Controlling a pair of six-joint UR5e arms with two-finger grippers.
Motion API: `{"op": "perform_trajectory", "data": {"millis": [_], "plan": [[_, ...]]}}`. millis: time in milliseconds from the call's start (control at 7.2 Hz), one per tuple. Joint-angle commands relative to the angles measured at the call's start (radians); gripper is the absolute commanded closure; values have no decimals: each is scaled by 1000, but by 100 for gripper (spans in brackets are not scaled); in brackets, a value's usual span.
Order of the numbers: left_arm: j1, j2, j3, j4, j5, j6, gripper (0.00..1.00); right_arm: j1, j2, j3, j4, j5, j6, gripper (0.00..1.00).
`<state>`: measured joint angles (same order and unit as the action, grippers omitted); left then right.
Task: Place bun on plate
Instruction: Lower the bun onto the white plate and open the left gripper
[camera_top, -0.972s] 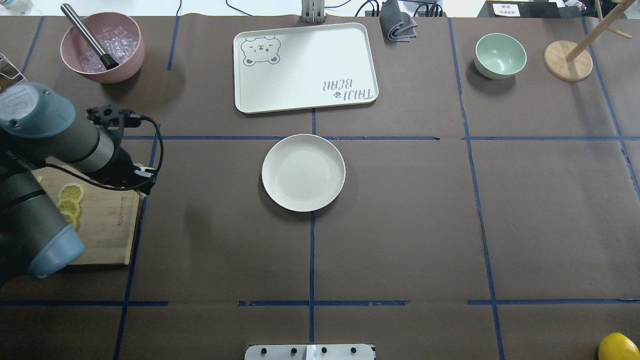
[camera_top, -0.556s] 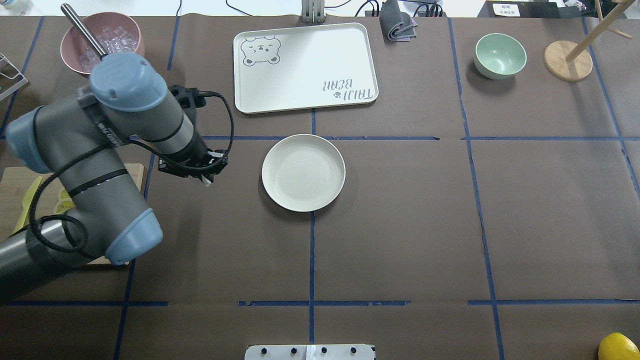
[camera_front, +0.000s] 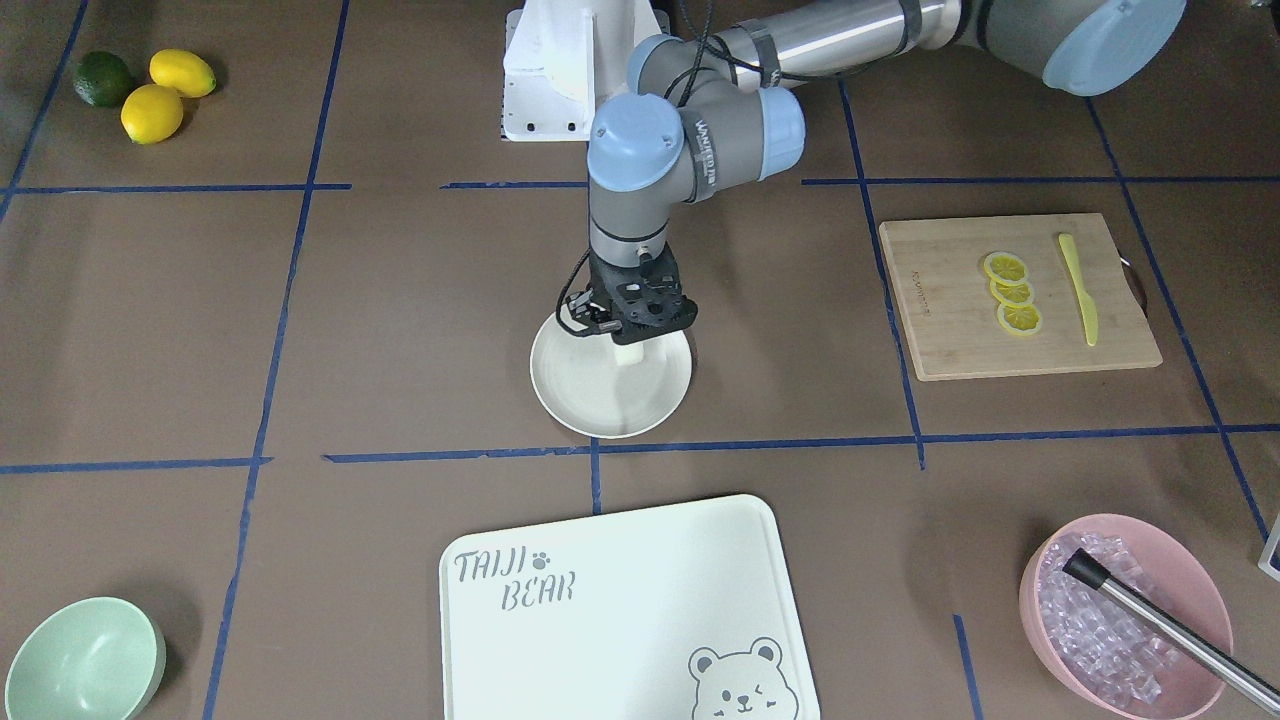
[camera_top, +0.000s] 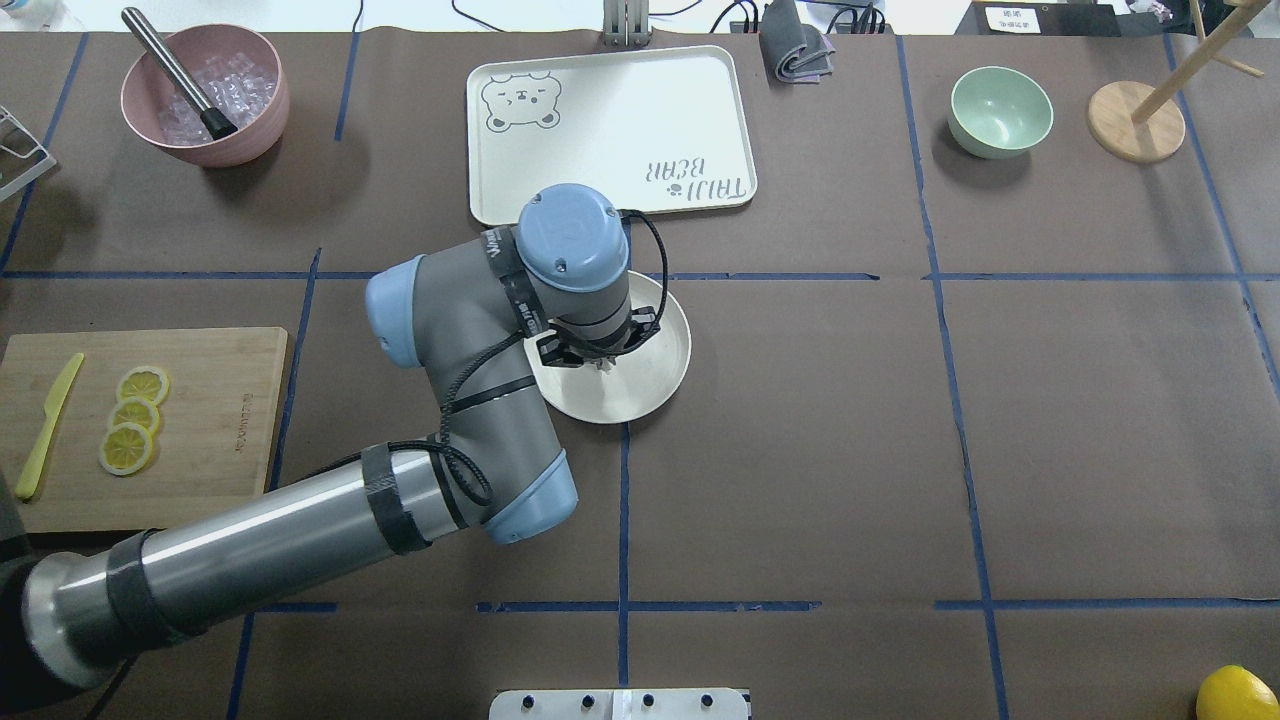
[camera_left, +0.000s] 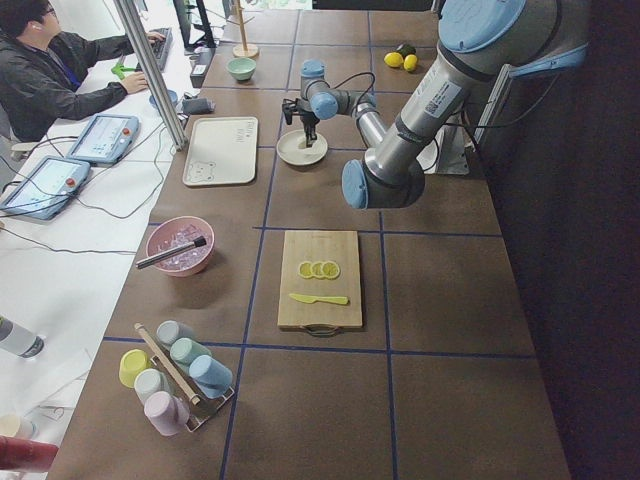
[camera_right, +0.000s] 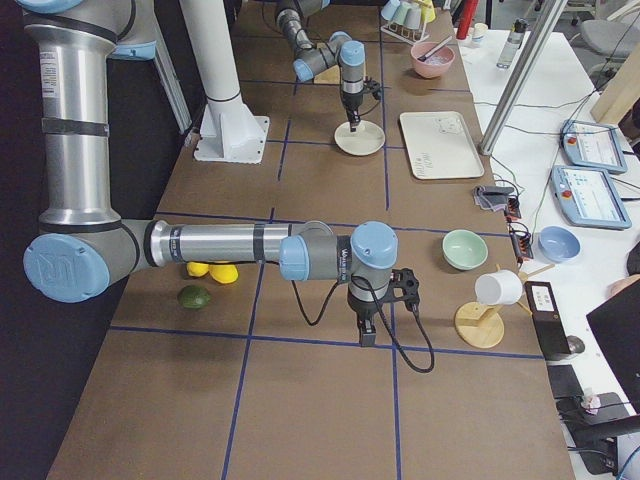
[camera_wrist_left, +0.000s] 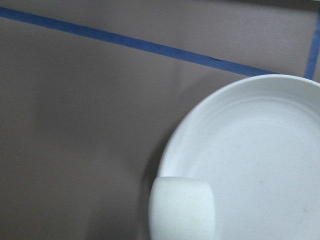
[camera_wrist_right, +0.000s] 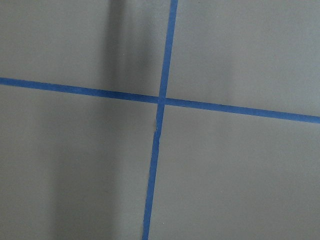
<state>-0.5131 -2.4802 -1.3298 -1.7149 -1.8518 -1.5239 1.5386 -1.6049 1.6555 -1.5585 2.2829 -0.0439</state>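
Brown paper covers the table (camera_front: 400, 330); left gripper (camera_front: 629, 342), clamped on the bun (camera_wrist_left: 181, 207), hangs above the plate (camera_front: 590, 405), which lies straight below.

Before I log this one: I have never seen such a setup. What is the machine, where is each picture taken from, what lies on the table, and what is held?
It is a robot with two arms at a brown-covered table, each ending in a two-finger gripper. Two pictures look down on the table, one from behind the robot and one facing it. Two look along it from either end, and two come from cameras on the wrists. The left gripper holds the bun, a small white soft lump, over the plate; whether it touches, I cannot tell. The right gripper hangs over the table; open or shut is unclear. Also there: a bear-printed tray, a cutting board with lemon slices, a pink bowl, a green bowl.
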Motion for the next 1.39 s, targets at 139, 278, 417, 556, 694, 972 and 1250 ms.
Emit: {"op": "perform_trajectory", "data": {"millis": [139, 278, 417, 556, 694, 972, 1250], "plan": [[13, -42, 92, -80, 13, -4, 21, 0, -6, 3, 0, 1, 1, 0], [11, -40, 89, -80, 13, -2, 1, 0, -6, 3, 0, 1, -1, 0], [11, -40, 83, -77, 13, -5, 1, 0, -6, 4, 0, 1, -1, 0], [11, -39, 77, -75, 13, -4, 1, 0, -6, 4, 0, 0, -1, 0], [7, -34, 49, -68, 10, -2, 1, 0, -6, 4, 0, 1, -1, 0], [-69, 33, -93, 9, -141, 127, 1, 0, -6, 4, 0, 1, 1, 0], [-225, 285, -327, 75, -318, 533, 1, 0, -4, 4, 2, 0, 1, 0]]}}
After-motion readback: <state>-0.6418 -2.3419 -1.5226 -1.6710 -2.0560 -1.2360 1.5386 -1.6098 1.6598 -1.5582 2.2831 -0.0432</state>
